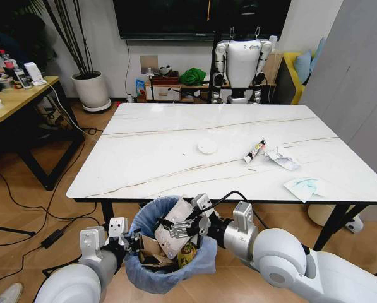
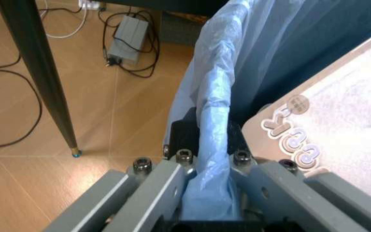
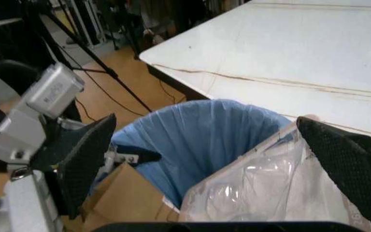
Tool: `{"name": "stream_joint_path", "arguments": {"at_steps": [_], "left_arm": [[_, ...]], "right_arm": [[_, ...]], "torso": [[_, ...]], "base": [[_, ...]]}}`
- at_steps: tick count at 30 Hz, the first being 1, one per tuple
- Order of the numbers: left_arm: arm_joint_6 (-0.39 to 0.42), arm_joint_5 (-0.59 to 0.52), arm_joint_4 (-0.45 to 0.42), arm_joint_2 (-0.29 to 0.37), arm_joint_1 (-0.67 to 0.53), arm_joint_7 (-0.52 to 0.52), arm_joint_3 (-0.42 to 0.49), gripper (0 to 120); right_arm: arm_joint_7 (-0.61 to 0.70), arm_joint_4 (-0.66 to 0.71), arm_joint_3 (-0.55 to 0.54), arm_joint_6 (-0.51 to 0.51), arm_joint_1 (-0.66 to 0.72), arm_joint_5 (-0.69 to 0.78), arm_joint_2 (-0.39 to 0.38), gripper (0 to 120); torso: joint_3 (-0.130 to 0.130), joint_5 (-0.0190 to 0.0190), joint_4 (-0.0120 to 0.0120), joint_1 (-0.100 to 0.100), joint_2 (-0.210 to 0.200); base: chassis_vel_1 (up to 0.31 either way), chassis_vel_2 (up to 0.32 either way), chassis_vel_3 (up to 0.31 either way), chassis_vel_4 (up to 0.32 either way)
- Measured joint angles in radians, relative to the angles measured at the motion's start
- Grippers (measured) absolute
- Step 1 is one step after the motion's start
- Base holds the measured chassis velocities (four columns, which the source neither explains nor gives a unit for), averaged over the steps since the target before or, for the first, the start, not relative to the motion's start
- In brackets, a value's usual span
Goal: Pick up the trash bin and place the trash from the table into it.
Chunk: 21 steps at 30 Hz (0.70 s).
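Head view shows the trash bin (image 1: 166, 249) held just below the near edge of the worktop (image 1: 175, 126), between the two arms. It is a small round bin lined with a crinkly blue-grey plastic bag whose edge folds over the rim. The left hand (image 1: 122, 240) grips the bin's left rim; in the left wrist view its fingers (image 2: 140, 193) are clamped narrow on the bag-covered rim (image 2: 212, 145). The right hand (image 1: 187, 222) sits over the bin's mouth, and in the right wrist view its black padded fingers (image 3: 85, 159) stand wide apart on either side of a clear plastic package (image 3: 263, 188) that lies across the opening; whether they press on it cannot be told.

On the white marble-look worktop, well apart from the bin, lie a small round white lid (image 1: 208, 147) near the middle, a white tube (image 1: 254, 151) to its right, a crumpled wrapper (image 1: 281, 158) just beside the tube, and a face mask (image 1: 305, 187) near the front right edge.

A black leg of the worktop (image 2: 40, 77) stands on the wooden floor beside the bin, with a power adapter (image 2: 126, 43) and dark cables around it. Beyond the worktop stands a second white robot (image 1: 242, 63) in front of a low shelf, a potted plant (image 1: 90, 88) to the left, and a light wooden desk (image 1: 14, 98) at the far left.

Inside the bin sit a brown cardboard carton (image 1: 151, 252), the clear plastic package on top, and a yellowish wrapper (image 1: 187, 254) beneath the right hand.
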Motion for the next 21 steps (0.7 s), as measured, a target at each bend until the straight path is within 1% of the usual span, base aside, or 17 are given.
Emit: {"name": "stream_joint_path", "arguments": {"at_steps": [2, 4, 5, 7, 10, 13, 14, 17, 18, 19, 21], "left_arm": [[0.0, 0.0, 0.0, -0.001, 0.001, 0.0, 0.0, 0], [0.0, 0.001, 0.0, -0.001, 0.002, 0.0, 0.001, 0], [0.0, 0.001, 0.0, -0.001, 0.002, 0.0, 0.001, 0], [0.0, 0.002, 0.001, -0.001, 0.003, 0.0, 0.002, 0], [0.0, 0.002, 0.0, 0.0, 0.005, 0.001, 0.002, 0], [0.0, 0.003, -0.005, 0.004, 0.012, 0.004, 0.002, 0], [0.0, 0.003, -0.005, 0.004, 0.012, 0.004, 0.002, 0], [0.0, 0.005, -0.01, 0.005, 0.019, 0.006, 0.001, 0], [0.0, 0.006, -0.011, 0.005, 0.02, 0.006, 0.0, 0], [0.0, 0.006, -0.011, 0.005, 0.02, 0.006, 0.0, 0], [0.0, 0.006, -0.014, 0.006, 0.022, 0.006, 0.0, 0]], "right_arm": [[0.004, 0.006, 0.007, 0.013, 0.006, 0.034, 0.01, 100], [0.036, 0.016, 0.018, 0.025, 0.027, 0.109, 0.031, 100], [0.036, 0.016, 0.018, 0.025, 0.027, 0.109, 0.031, 100], [0.074, 0.014, 0.033, 0.031, 0.054, 0.173, 0.052, 100], [0.093, -0.001, 0.046, 0.034, 0.077, 0.191, 0.066, 100], [0.182, -0.089, 0.063, 0.027, 0.167, 0.216, 0.105, 100], [0.182, -0.089, 0.063, 0.027, 0.167, 0.216, 0.105, 100], [0.275, -0.208, 0.067, 0.004, 0.261, 0.287, 0.151, 100], [0.293, -0.248, 0.066, 0.001, 0.284, 0.302, 0.166, 100], [0.293, -0.248, 0.066, 0.001, 0.284, 0.302, 0.166, 100], [0.312, -0.327, 0.063, -0.01, 0.328, 0.313, 0.187, 100]], "torso": [[0.0, 0.0, -0.0001, 0.0, 0.0], [0.0, 0.0, 0.0, 0.0, 0.0], [0.0, 0.0, 0.0, 0.0, 0.0], [0.0, 0.0, 0.0001, 0.0, 0.0], [0.0, -0.0001, 0.0001, 0.0, 0.0], [0.0, -0.0001, 0.0, 0.0, 0.0], [0.0, -0.0001, 0.0, 0.0, 0.0], [0.0, -0.0001, 0.0001, 0.0, 0.0], [0.0, -0.0001, 0.0002, 0.0, 0.0], [0.0, -0.0001, 0.0002, 0.0, 0.0], [0.0, 0.0, 0.0002, 0.0, 0.0]], "base": [[0.0, 0.0, 0.0, 0.0], [0.0, 0.0, 0.0, 0.0], [0.0, 0.0, 0.0, 0.0], [0.0, 0.0, 0.0, 0.0], [0.0, 0.0, 0.0, 0.0], [0.0, 0.0, 0.0, 0.0], [0.0, 0.0, 0.0, 0.0], [0.0, 0.0, 0.0, 0.0], [0.0, 0.0, 0.0, 0.0], [0.0, 0.0, 0.0, 0.0], [0.0, 0.0, 0.0, 0.0]]}}
